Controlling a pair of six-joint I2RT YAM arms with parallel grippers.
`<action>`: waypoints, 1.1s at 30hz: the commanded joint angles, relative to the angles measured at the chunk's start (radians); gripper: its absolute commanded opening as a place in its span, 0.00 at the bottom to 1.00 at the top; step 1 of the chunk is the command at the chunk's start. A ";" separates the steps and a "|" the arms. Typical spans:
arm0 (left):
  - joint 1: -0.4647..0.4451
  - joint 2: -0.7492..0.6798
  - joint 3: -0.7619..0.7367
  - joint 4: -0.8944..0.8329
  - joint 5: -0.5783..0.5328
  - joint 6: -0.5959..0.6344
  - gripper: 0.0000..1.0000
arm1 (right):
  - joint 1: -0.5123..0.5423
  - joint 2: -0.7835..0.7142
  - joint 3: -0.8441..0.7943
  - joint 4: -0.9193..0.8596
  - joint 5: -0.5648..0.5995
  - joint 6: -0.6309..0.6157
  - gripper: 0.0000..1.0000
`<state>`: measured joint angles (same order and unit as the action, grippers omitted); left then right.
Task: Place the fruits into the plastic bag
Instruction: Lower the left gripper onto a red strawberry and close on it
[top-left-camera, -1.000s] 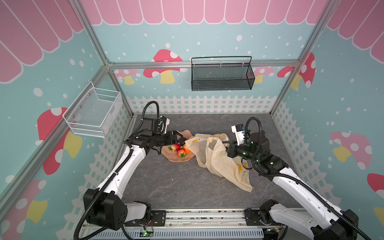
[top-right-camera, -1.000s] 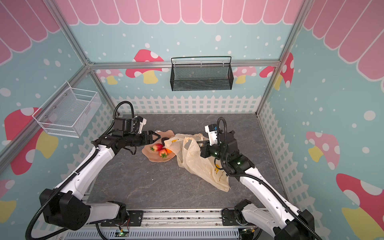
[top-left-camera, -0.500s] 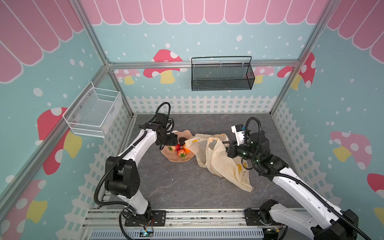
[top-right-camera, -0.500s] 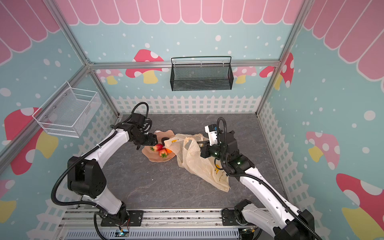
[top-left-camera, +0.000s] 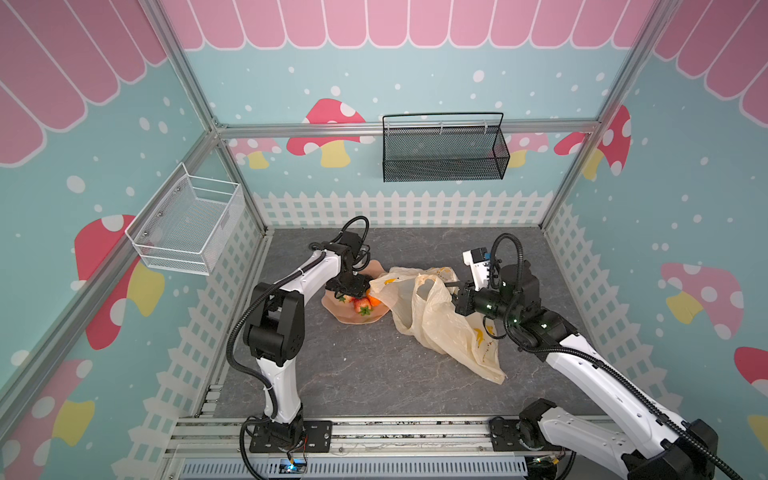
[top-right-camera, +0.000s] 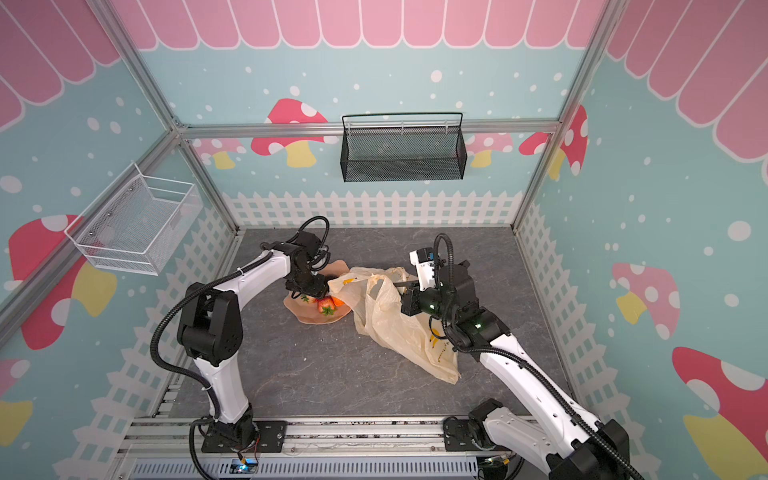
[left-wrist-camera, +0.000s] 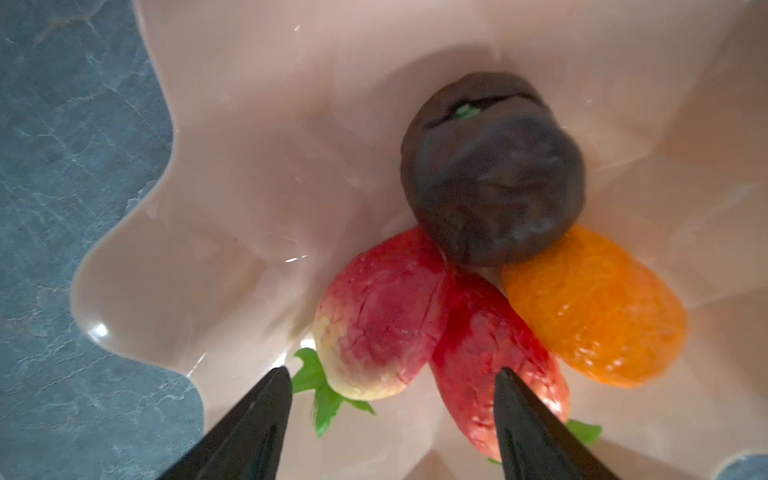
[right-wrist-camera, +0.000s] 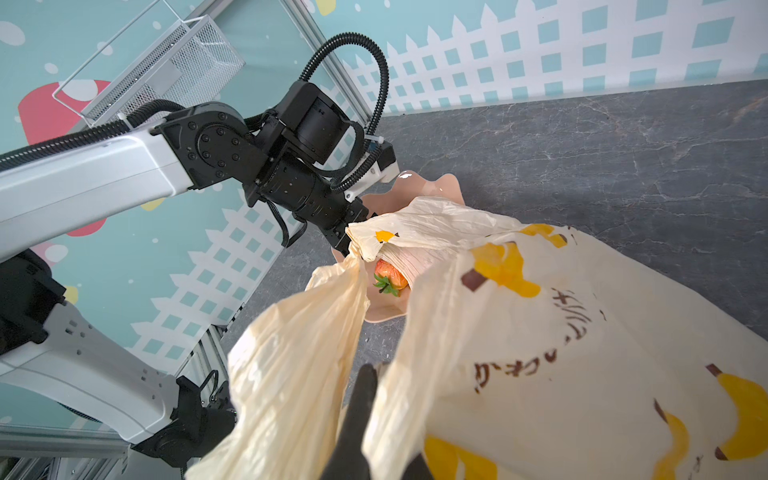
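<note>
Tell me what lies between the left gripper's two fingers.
In the left wrist view, the leafy end of the paler strawberry, lying in the pink dish.

Crinkly plastic bag (right-wrist-camera: 540, 332), glossy dish (left-wrist-camera: 291, 124)

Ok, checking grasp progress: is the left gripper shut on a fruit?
No: the left wrist view shows the left gripper open above the dish, jaws apart, a strawberry unclamped between them.

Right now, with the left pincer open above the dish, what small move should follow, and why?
Probably lower the left pincer slightly and close on the paler strawberry: its open jaws frame that fruit in the pink dish, while the right pincer, shut on the plastic bag, holds its mouth up nearby.
</note>
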<state>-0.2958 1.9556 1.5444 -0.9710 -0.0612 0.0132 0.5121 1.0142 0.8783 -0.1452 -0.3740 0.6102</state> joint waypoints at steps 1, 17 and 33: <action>0.002 0.013 0.032 -0.024 -0.063 0.037 0.77 | 0.006 -0.015 0.026 -0.013 0.004 -0.008 0.00; 0.009 0.094 0.069 -0.018 -0.017 0.031 0.69 | 0.006 -0.020 0.019 -0.014 0.003 -0.011 0.00; 0.050 0.048 0.054 -0.015 0.063 -0.004 0.47 | 0.005 -0.019 0.021 -0.016 0.004 -0.012 0.00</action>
<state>-0.2607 2.0422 1.5867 -0.9794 -0.0185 0.0147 0.5125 1.0054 0.8783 -0.1509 -0.3737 0.6067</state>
